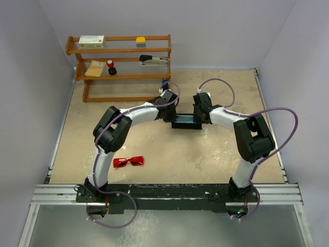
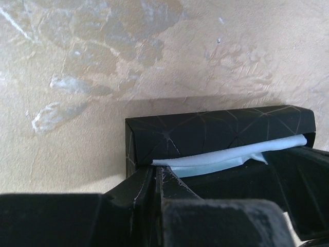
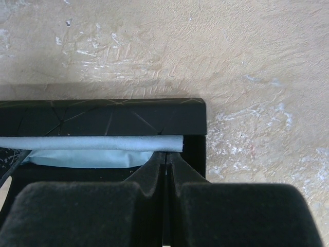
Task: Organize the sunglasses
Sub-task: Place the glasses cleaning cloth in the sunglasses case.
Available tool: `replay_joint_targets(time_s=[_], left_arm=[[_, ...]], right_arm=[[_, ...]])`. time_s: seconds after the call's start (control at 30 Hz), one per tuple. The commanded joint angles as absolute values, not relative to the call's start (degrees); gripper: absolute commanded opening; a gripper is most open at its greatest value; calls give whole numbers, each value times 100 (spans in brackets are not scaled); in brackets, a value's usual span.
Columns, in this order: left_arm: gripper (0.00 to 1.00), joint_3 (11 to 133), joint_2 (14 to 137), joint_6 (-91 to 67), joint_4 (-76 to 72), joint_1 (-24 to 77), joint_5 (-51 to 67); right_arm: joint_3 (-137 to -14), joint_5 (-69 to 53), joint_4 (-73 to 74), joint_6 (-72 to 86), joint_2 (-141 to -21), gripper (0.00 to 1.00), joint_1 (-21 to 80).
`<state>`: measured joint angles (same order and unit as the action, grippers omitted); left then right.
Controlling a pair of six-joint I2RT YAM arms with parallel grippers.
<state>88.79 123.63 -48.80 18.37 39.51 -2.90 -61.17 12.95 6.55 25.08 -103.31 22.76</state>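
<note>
The sunglasses (image 1: 128,162), small and bright red, lie on the table at the near left, apart from both arms and seen only in the top view. Mid-table lies a long black case (image 1: 186,123) with its lid open and a light blue cloth (image 2: 221,159) inside. My left gripper (image 2: 156,172) is shut, its tips at the case's left end and touching the cloth's edge. At the right end my right gripper (image 3: 165,154) is shut too, tips against the folded cloth (image 3: 92,144). Nothing shows between either pair of jaws.
A wooden shelf rack (image 1: 121,64) stands at the back left, holding a box (image 1: 91,41), a yellow item (image 1: 140,39), a stapler (image 1: 153,60) and small things. Grey walls close in the table on three sides. A metal rail (image 1: 164,193) runs along the near edge.
</note>
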Motion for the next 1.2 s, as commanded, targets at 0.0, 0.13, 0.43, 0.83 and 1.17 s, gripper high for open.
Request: replay_joint_targets(time_s=[0.0,0.13,0.43,0.83,1.17], left_arm=[[0,8453,12074,-4978,2200,3972,-417],[0,8395,12006,-5026,2209,3987,-378],[0,8499,12027,-4963,2237,3998,-396],[0,8885,11975,-4931,2647,3998,-481],[0,8956,11882,-4957,2654,3999,-459]], right_arm=[[-6108,1407,619,2417,-9891,0,2292],[-6107,1371,631,2432,-9901,0,2313],[-6094,1326,677,2459,-9844,0,2379],[-5951,1299,788,2531,-9642,0,2531],[-5959,1318,796,2566,-9662,0,2651]])
